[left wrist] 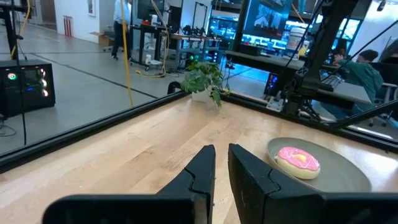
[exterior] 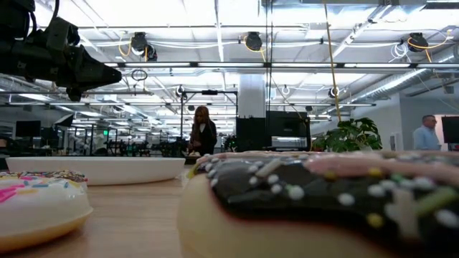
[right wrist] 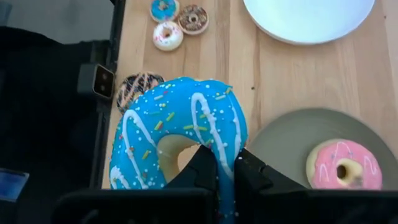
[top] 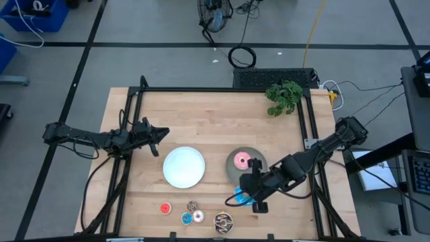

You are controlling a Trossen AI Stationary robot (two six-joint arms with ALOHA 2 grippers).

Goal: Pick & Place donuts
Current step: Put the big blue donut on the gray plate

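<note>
Left gripper hovers over table's left part, well apart from donuts; fingers nearly together, holding nothing. White plate mid-table. Red donut, brown mini, blue mini, white mini and sprinkled donut sit near front edge. Pink donut lies on grey plate. Right gripper just beside grey plate, jaws pinched through ring of blue donut, lifted off table.
</note>
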